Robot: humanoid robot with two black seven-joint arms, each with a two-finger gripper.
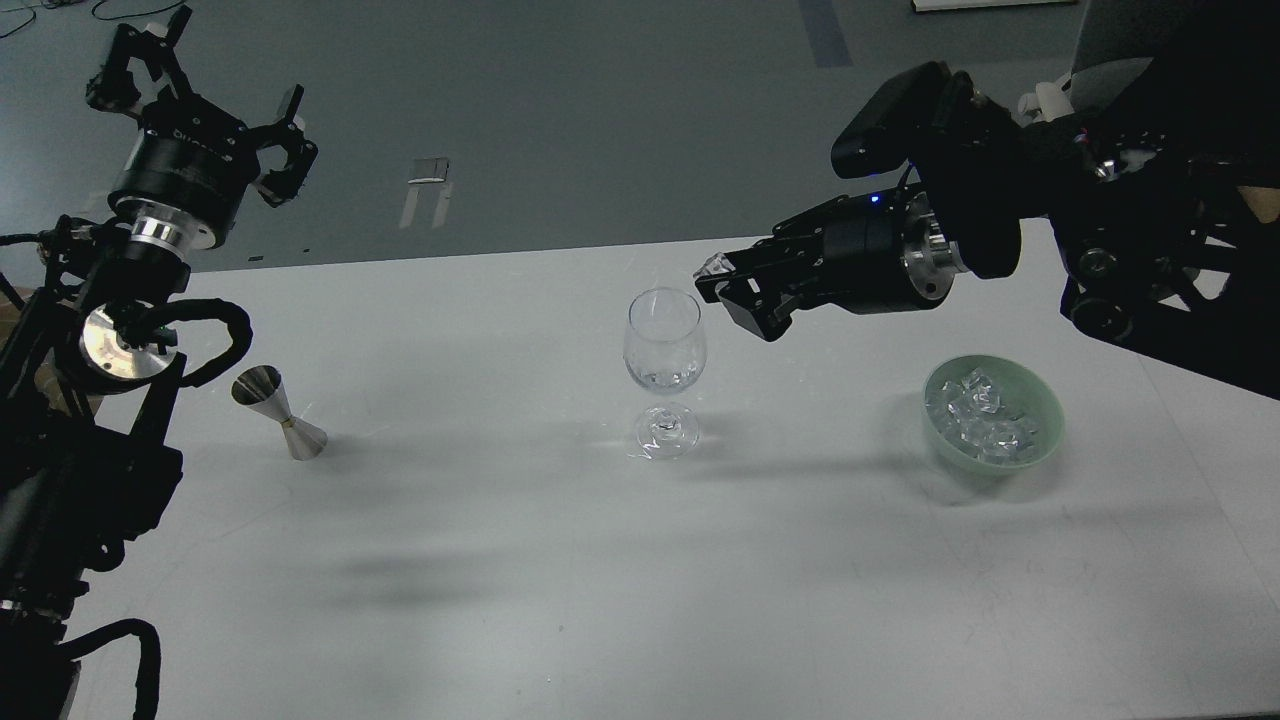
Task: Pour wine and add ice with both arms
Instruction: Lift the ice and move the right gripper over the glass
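Note:
A clear wine glass (pixel 665 350) stands upright at the middle of the white table (pixel 560 580), with something clear at the bottom of its bowl. A pale green bowl (pixel 1040 425) on the right holds several ice cubes (pixel 980 415). My right gripper (pixel 722 280) hovers just right of and slightly above the glass rim, shut on one clear ice cube (pixel 716 265). My left gripper (pixel 200 90) is raised at the far left, above and behind the table's back edge, its fingers spread open and empty.
A steel double-cone jigger (pixel 280 412) stands on the table at the left, below my left arm. A chair and a dark-clothed person (pixel 1150 120) sit beyond the table's back right corner. A second table (pixel 1245 300) adjoins on the right.

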